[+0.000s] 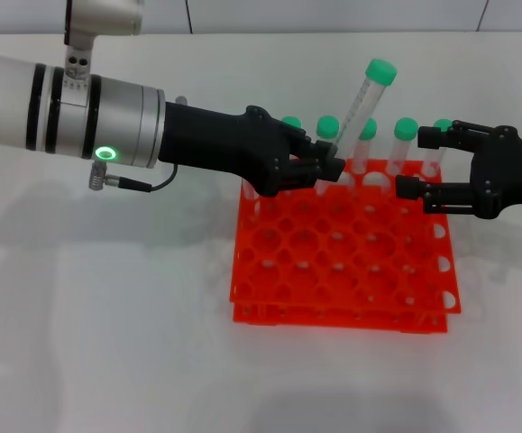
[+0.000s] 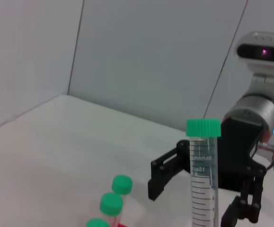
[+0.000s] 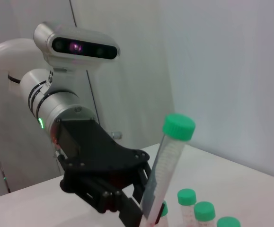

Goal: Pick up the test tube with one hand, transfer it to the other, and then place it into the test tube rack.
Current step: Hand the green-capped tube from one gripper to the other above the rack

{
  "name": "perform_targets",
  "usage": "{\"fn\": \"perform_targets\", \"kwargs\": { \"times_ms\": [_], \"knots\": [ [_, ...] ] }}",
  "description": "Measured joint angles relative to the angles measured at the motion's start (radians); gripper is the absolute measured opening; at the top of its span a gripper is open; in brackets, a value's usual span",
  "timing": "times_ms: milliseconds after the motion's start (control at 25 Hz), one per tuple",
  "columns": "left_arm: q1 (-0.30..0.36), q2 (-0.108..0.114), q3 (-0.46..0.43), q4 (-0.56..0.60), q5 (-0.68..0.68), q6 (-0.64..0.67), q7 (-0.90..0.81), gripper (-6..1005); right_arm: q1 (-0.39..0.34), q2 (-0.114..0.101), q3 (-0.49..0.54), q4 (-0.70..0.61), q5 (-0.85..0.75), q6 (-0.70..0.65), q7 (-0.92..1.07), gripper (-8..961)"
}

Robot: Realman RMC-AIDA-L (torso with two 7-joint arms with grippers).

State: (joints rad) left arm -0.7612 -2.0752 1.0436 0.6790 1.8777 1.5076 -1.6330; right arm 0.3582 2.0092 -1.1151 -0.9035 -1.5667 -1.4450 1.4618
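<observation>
Pincer [image 1: 328, 169] on the left grips the tilted tube [image 1: 361, 104] at mid-frame, its base hidden; the right pincer [image 1: 416, 162] gapes beside it over the rack [image 1: 351, 262].

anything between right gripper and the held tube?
Head view: the right gripper, open, sits apart from the tube held by the left gripper. Between them stand two green-capped tubes in the rack's back row.
</observation>
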Motion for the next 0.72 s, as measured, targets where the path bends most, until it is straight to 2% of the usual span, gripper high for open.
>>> {"fn": "perform_targets", "kwargs": {
  "times_ms": [720],
  "knots": [
    [-0.012, 0.002, 0.004, -0.009, 0.033, -0.033, 0.01, 188, 0.0, 0.0, 0.011, 0.001, 0.004, -0.001, 0.001, 739]
  ]
}}
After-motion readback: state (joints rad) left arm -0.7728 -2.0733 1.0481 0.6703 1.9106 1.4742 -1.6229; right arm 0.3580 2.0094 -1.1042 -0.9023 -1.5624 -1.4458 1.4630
